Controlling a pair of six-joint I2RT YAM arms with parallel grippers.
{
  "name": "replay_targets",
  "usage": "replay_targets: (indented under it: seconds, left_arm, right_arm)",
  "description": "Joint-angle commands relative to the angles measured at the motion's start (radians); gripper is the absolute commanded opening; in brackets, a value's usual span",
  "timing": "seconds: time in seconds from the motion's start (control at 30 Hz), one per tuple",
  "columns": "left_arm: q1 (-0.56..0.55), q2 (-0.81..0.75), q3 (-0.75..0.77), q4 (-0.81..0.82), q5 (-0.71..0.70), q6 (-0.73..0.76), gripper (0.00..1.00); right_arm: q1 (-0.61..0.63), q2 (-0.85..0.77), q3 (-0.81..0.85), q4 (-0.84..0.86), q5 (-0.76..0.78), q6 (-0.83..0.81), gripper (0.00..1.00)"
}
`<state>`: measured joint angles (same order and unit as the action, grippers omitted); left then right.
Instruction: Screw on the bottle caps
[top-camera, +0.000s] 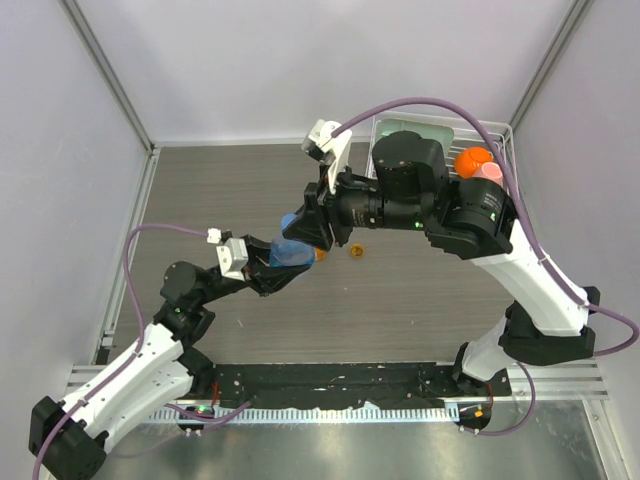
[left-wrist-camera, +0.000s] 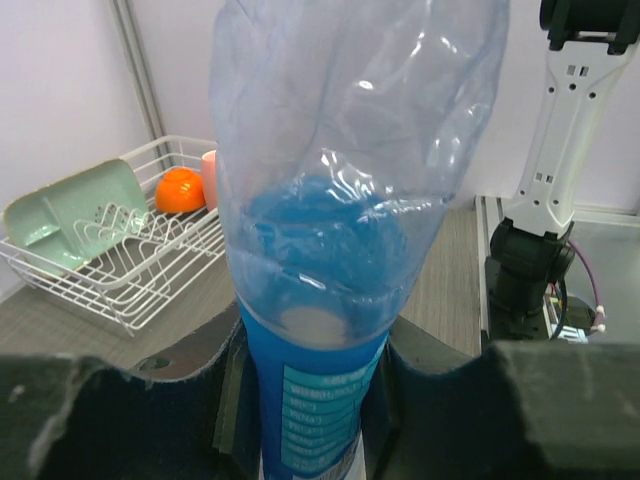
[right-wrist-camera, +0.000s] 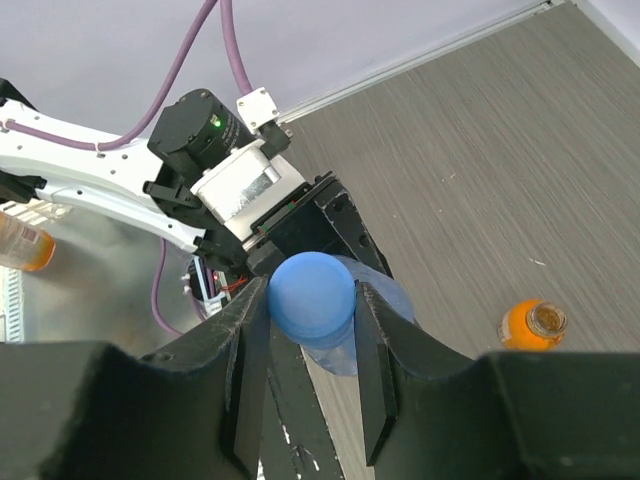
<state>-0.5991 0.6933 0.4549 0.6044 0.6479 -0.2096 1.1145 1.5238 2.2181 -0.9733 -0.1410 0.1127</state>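
My left gripper (top-camera: 275, 262) is shut on the lower part of the clear bottle (top-camera: 287, 252) with the blue label and holds it above the table. The bottle fills the left wrist view (left-wrist-camera: 330, 200), with my left gripper (left-wrist-camera: 315, 400) clamped on its label. My right gripper (top-camera: 305, 228) is shut on the blue cap (right-wrist-camera: 311, 298), which sits on the bottle's top between the fingers (right-wrist-camera: 245, 340). The squat orange bottle (right-wrist-camera: 533, 325) stands apart on the table with its mouth open; it also shows in the top view (top-camera: 355, 250). A small orange bit (top-camera: 320, 256) shows beside the clear bottle; I cannot tell what it is.
A white wire rack (top-camera: 500, 135) stands at the back right with a green tray (left-wrist-camera: 70, 205), an orange bowl (top-camera: 472, 160) and a pink cup (top-camera: 490, 172). The right arm's base (left-wrist-camera: 530, 270) is by the near edge.
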Motion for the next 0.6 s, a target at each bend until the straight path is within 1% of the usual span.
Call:
replay_targets:
  seconds: [0.0, 0.2, 0.33, 0.43, 0.5, 0.57]
  left_arm:
    - [0.009, -0.015, 0.03, 0.054, -0.071, -0.025, 0.0]
    - [0.009, -0.034, 0.042, 0.005, -0.122, -0.074, 0.0]
    - [0.009, -0.032, 0.047, 0.003, -0.146, -0.125, 0.0]
    - [0.009, -0.029, 0.05, 0.011, -0.165, -0.159, 0.0]
    - [0.009, -0.031, 0.048, 0.011, -0.172, -0.16, 0.0]
    - [0.009, -0.031, 0.048, 0.012, -0.182, -0.163, 0.0]
  right_arm:
    - [0.047, 0.045, 0.009, -0.202, 0.006, -0.001, 0.1]
    - [0.051, 0.039, -0.005, -0.217, 0.063, -0.001, 0.09]
    - [0.061, 0.052, -0.008, -0.223, 0.092, -0.007, 0.12]
    - [0.067, 0.07, 0.003, -0.217, 0.106, -0.016, 0.2]
    - [0.067, 0.078, 0.014, -0.208, 0.11, -0.025, 0.28]
    - [0.068, 0.081, 0.021, -0.193, 0.113, -0.03, 0.33]
